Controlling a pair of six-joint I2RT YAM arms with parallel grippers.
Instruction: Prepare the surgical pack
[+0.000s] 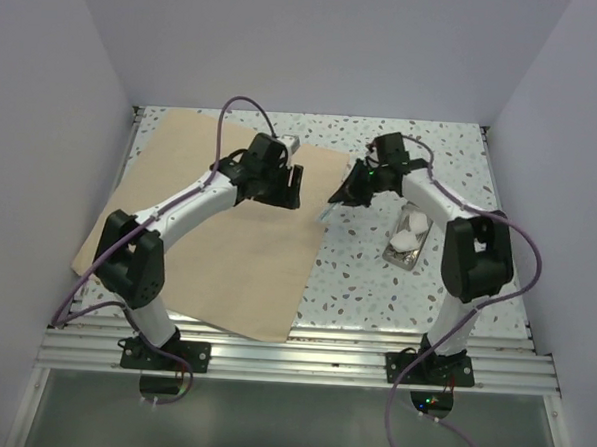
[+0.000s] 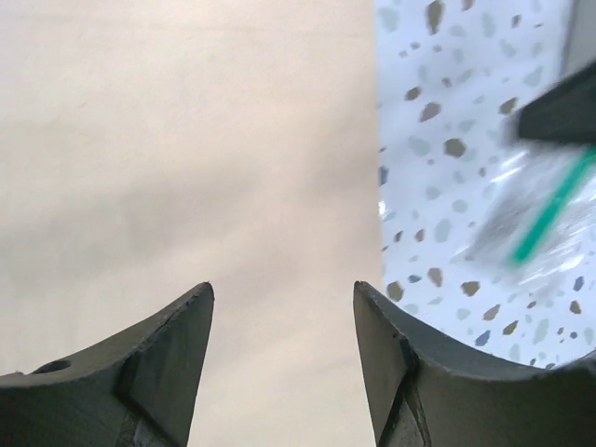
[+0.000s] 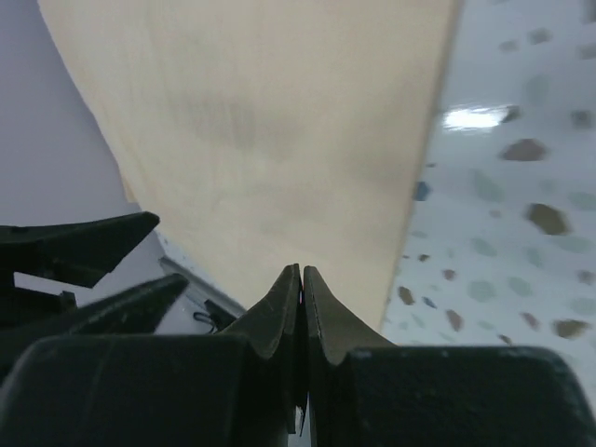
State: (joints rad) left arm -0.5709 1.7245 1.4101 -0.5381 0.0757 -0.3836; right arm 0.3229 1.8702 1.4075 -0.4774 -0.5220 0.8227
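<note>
Where the wrap sheet (image 1: 227, 250) lies, it is spread flat and unfolded over the left half of the speckled table (image 1: 375, 288), its far corner near the back wall and its near edge close to the arm bases. The steel tray (image 1: 402, 256) stands apart from it on the bare table to the right, beside the right arm, with white gauze (image 1: 410, 232) lying in it.

The left gripper (image 1: 288, 195) hangs over the sheet's right part, near the right edge. In the left wrist view its fingers (image 2: 177, 345) stand wide apart with only tan sheet showing between them; nothing is held.

The right gripper (image 1: 337, 196) is at the sheet's right edge, facing the left one and just beside it. In the right wrist view its fingertips (image 3: 279, 298) are pressed together. A thin clear packet is pinched between them.

A blurred clear packet with a green strip (image 2: 535, 219) shows above the table at the right of the left wrist view, hanging from the dark right gripper.
</note>
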